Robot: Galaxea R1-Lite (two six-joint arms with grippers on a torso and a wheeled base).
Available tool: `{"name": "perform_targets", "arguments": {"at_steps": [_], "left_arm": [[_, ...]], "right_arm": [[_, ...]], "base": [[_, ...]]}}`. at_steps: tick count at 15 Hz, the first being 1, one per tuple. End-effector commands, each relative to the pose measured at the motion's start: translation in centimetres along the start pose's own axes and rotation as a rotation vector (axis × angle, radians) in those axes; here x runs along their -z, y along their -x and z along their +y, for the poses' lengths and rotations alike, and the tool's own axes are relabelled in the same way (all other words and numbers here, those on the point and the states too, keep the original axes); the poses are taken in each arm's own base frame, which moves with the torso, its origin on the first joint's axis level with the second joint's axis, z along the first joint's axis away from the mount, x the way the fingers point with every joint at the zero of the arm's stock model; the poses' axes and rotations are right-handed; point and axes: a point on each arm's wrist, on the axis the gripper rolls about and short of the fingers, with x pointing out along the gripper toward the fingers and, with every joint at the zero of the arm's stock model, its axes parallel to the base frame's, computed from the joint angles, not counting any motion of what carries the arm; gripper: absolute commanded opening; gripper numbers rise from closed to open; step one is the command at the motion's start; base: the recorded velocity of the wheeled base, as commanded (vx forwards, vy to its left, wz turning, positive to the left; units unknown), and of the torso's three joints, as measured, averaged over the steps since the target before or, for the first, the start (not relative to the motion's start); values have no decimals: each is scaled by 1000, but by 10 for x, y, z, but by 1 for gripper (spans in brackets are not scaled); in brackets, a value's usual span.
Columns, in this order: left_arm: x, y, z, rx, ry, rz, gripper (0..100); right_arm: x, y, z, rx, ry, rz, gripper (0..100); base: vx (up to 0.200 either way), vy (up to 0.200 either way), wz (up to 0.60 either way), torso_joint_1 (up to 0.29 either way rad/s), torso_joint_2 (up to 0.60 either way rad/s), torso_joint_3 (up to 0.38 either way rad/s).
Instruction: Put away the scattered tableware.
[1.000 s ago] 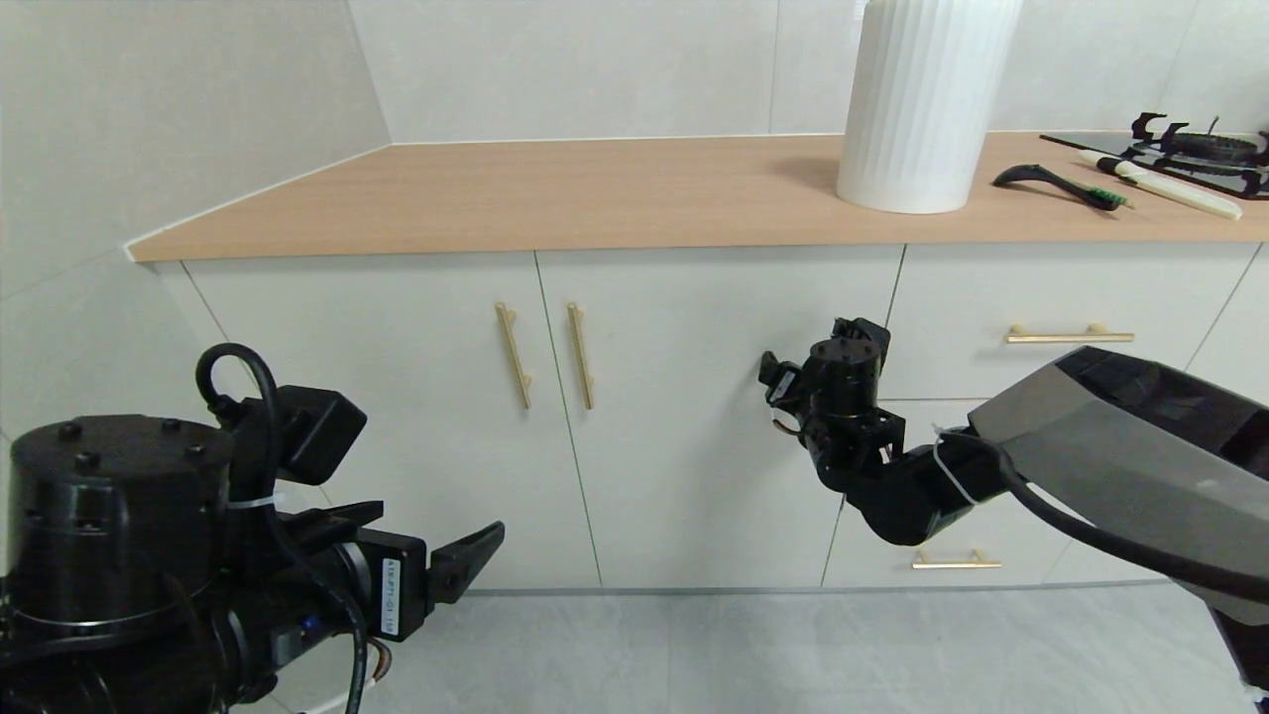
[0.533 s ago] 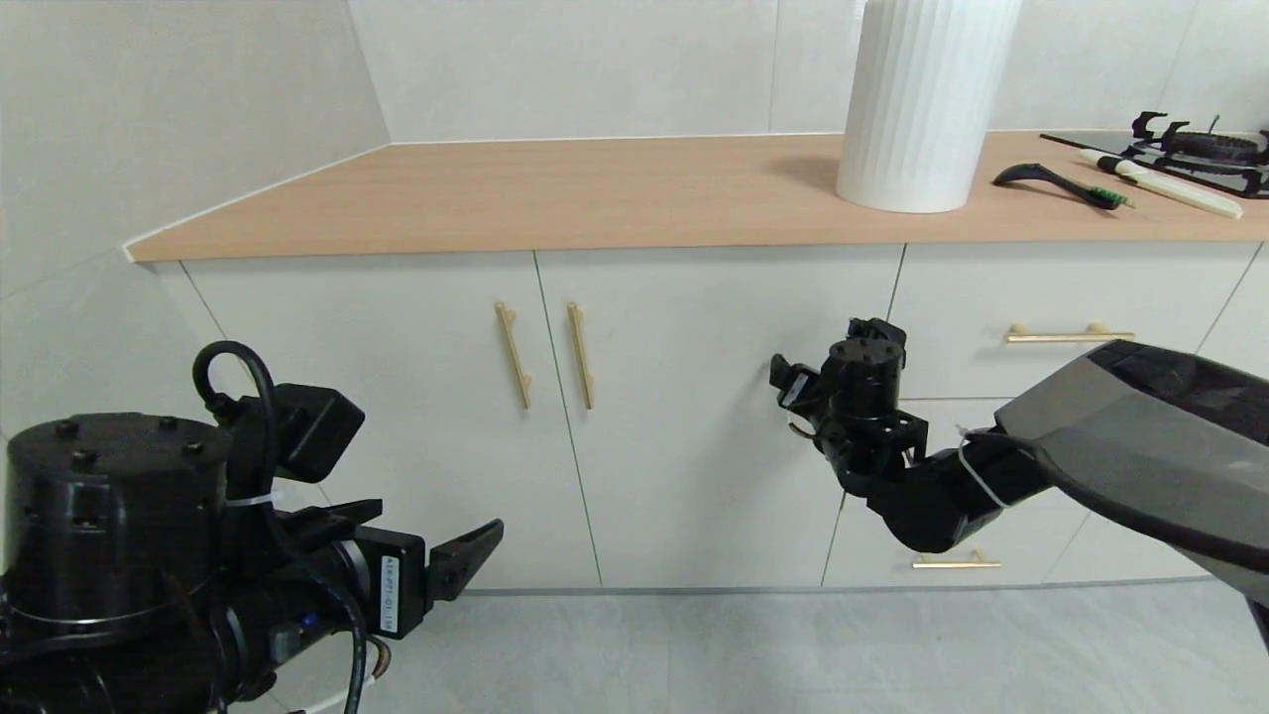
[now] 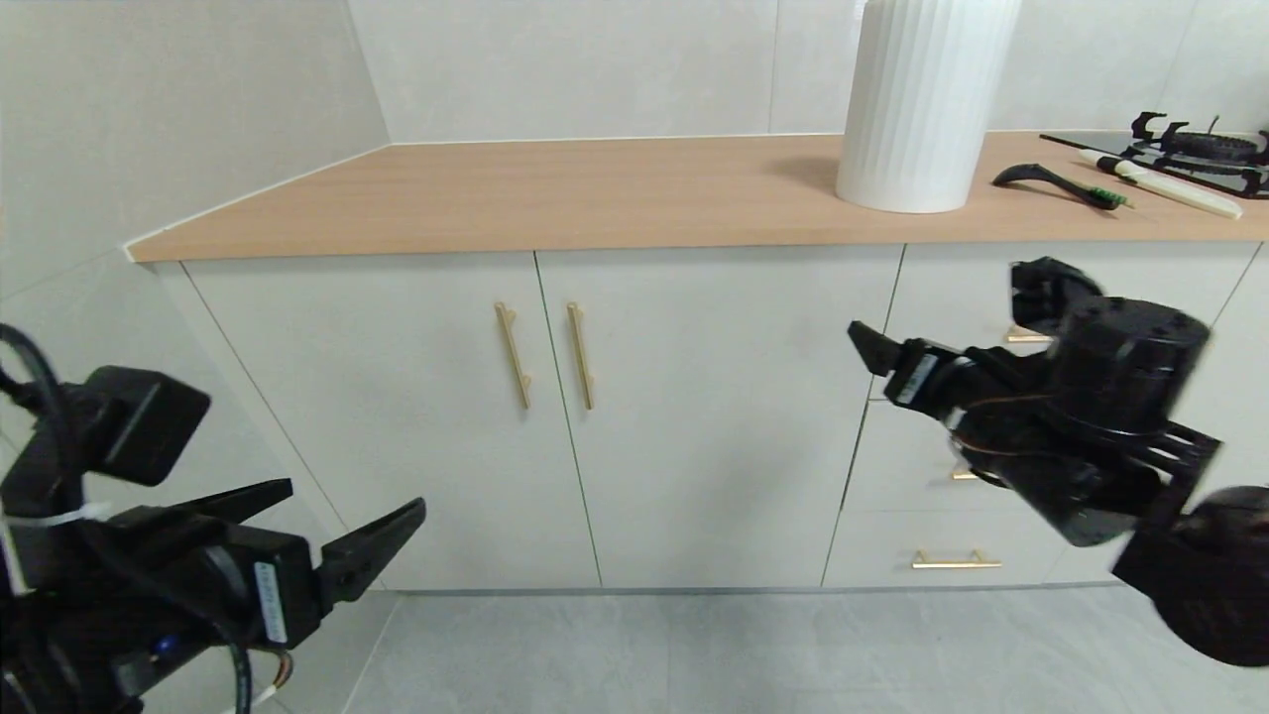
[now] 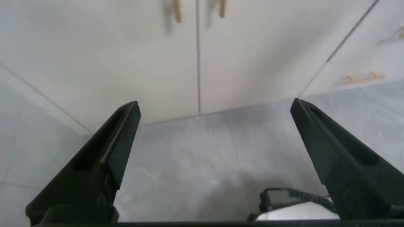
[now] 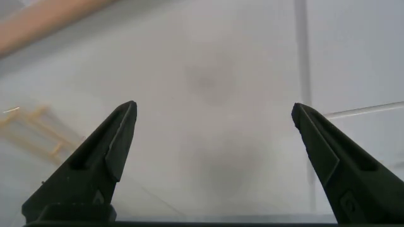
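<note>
Wood-grain counter [image 3: 595,198] runs across the head view, and you'll find the tableware at its far right end. Black spoon with a green-tipped handle [image 3: 1059,185] lies flat on the counter, just right of the tall white ribbed vase [image 3: 922,99]. Long cream-white utensil with a dark band near one end [image 3: 1165,185] lies flat just beyond the spoon, near it but apart. Its banded end sits by the edge of the dark glass hob [image 3: 1091,142], with the black hob grate [image 3: 1205,149] right behind it. Can't tell whether the utensil touches the hob.

Left hand [image 3: 357,494] is low on the left, in front of the left pale cabinet door [image 3: 397,416] and above the grey tiled floor [image 3: 694,654]. Fingers spread wide, nothing between them. Its wrist view looks down at the floor and the foot of the cabinet doors.

Right hand [image 5: 213,113] is on the right in the head view, in front of the drawer stack [image 3: 922,476], about level with the top drawer and pointing left toward the doors. Fingers spread wide, nothing held; its wrist view faces a plain cabinet front.

Both hands are below the counter edge, well apart from spoon and utensil.

Two vertical brass bar handles [image 3: 514,355] sit side by side at the door seam. A horizontal brass handle [image 3: 954,561] shows on the bottom drawer.
</note>
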Motion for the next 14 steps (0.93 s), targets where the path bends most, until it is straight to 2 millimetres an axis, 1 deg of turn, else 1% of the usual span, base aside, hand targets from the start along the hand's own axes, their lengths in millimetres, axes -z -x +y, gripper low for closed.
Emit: {"name": "perform_targets", "arguments": {"at_steps": [1,2,3,4,5,6,7,8,10,11,12,13,14], "left_arm": [[32,51,25,-34,11,-103,100],[41,60,30,-49,5,-123,100],[59,80,39,-97,-1,-164,100],[63,88,42,-111,4,-180,100],[73,102,45,-114,9,-198,100],[81,113,48,-113,12,-210,100],[98,129,53,-113,13,-225,100],[108,136,54,-135,19,-237,100],[127,145,54,-214,34,-250,100],[131,146,54,-226,28,-246,100],[131,146,55,-264,49,-248,100],[132,146,56,-294,69,-242,100],[130,143,54,-342,83,-215,100]], "right_arm": [[-44,101,-42,10,46,-151,100],[-50,115,-50,23,55,-184,100],[-61,146,-62,43,89,-262,100],[-63,157,-66,52,111,-291,100],[-63,177,-75,76,161,-329,100],[-60,191,-81,93,210,-347,100],[-52,217,-91,126,278,-376,100],[-48,233,-98,153,296,-397,100],[-42,266,-107,231,306,-450,100],[-36,282,-110,261,314,-466,100],[-27,299,-114,294,341,-473,100],[-17,311,-118,313,370,-458,100],[-10,313,-120,341,394,-411,100]], "base": [[0,0,0,0,0,0],[0,0,0,0,0,0],[0,0,0,0,0,0],[0,0,0,0,0,0],[0,0,0,0,0,0],[0,0,0,0,0,0],[0,0,0,0,0,0],[0,0,0,0,0,0],[0,0,0,0,0,0],[0,0,0,0,0,0],[0,0,0,0,0,0],[0,0,0,0,0,0],[0,0,0,0,0,0]]}}
